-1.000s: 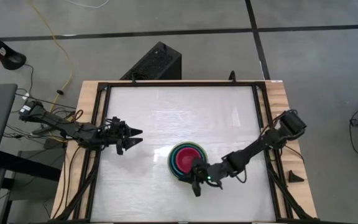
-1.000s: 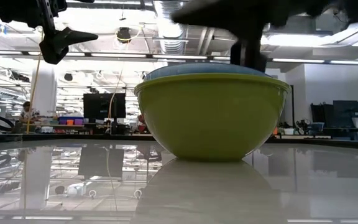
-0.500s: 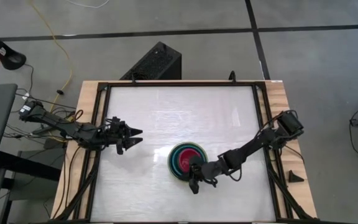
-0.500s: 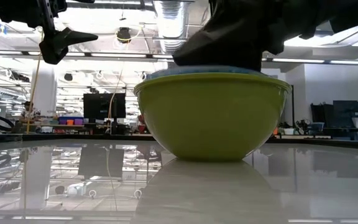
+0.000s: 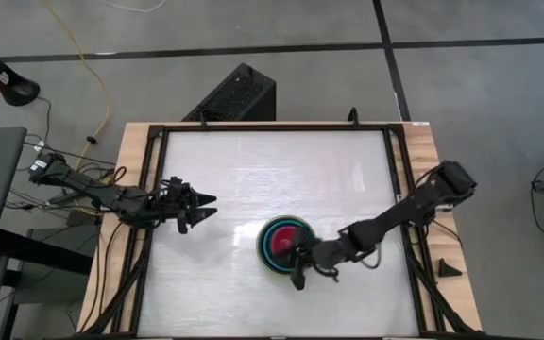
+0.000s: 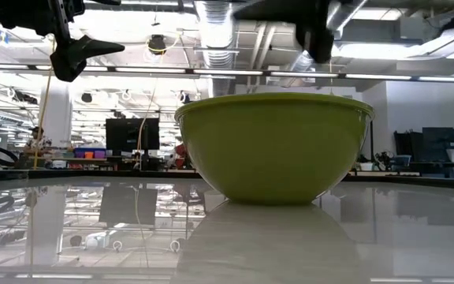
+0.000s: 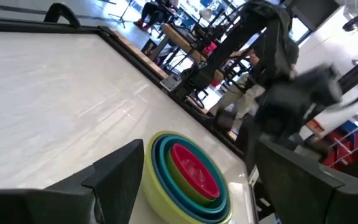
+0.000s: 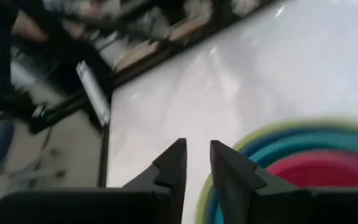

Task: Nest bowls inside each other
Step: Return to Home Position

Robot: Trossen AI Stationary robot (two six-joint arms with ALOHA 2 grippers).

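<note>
The bowls sit nested in one stack (image 5: 282,244) on the white table, near its middle. The olive-green bowl (image 6: 274,146) is outermost and rests on its base. Blue and green rims ring the magenta-red bowl (image 7: 194,171) at the centre. My right gripper (image 8: 197,149) hangs above the stack's near rim (image 5: 297,277). Its fingers are slightly open with nothing between them and stand clear of the bowls (image 6: 315,43). My left gripper (image 5: 211,206) waits open, level and high at the table's left.
A black frame (image 5: 395,189) runs around the white table top. Bare table lies to the left of the stack and beyond it. A black box (image 5: 234,94) stands on the floor past the far edge.
My right gripper has risen off the stack's near rim and now stands clear above it. The light blue rim, which showed above the olive-green bowl's rim in the low view, has sunk out of sight below that rim.
</note>
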